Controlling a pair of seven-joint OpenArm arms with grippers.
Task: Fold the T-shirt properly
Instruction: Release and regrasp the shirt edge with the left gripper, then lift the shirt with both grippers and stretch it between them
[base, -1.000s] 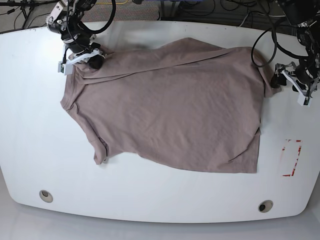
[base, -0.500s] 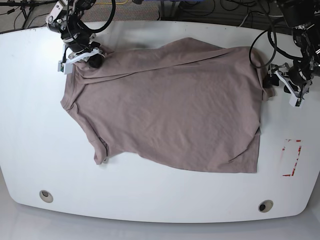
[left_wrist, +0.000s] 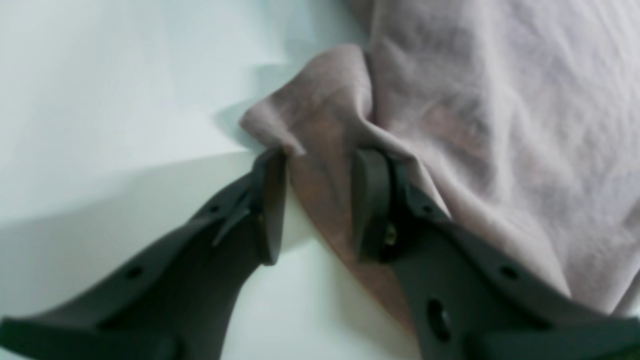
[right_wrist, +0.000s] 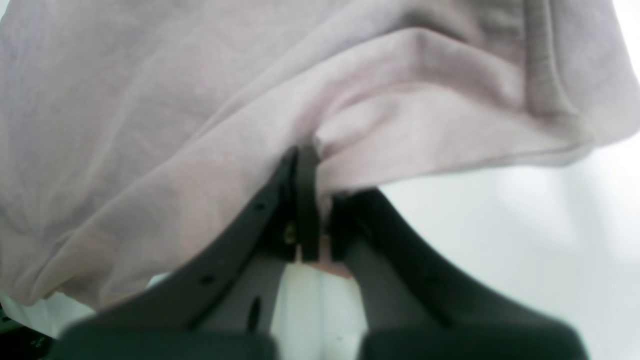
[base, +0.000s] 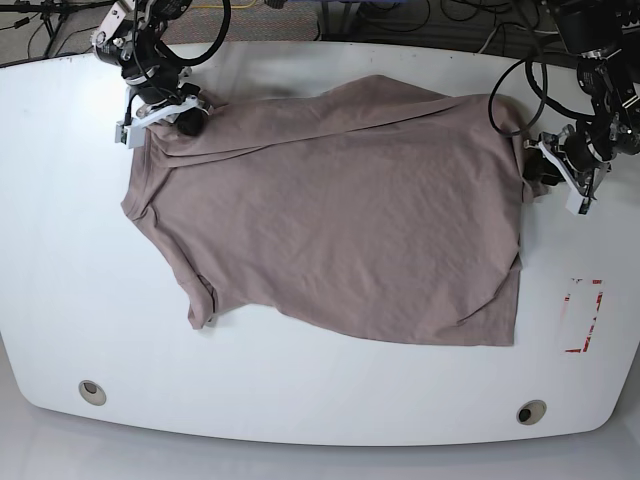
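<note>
Spread flat across the middle of the white counter (base: 60, 250): the T-shirt (base: 340, 220), taupe, lightly creased, one short sleeve (base: 203, 300) pointing toward the counter's near-left edge.

At the T-shirt's far-left corner: right end effector (base: 165, 112), pinched tight on a gathered fold of the cloth, fingers nearly touching in the right wrist view with fabric squeezed between them (right_wrist: 310, 200).

At the T-shirt's right edge, toward the far side: left end effector (base: 548, 170), parted wide, straddling a raised tuck of the hem (left_wrist: 320, 150); cloth between the fingers (left_wrist: 370, 200) but not yet clamped.

Step in hand, probably: securing the second grip before a fold. To do well: close only once the tuck sits deep between the fingers, not on the thin edge alone, since soft cotton slips easily. Then lift both corners together at matched height, keeping the edge between them taut but not stretched, so the fold line falls straight. Beside the T-shirt's near-right corner: a red-marked label (base: 583, 315), best left undisturbed.
</note>
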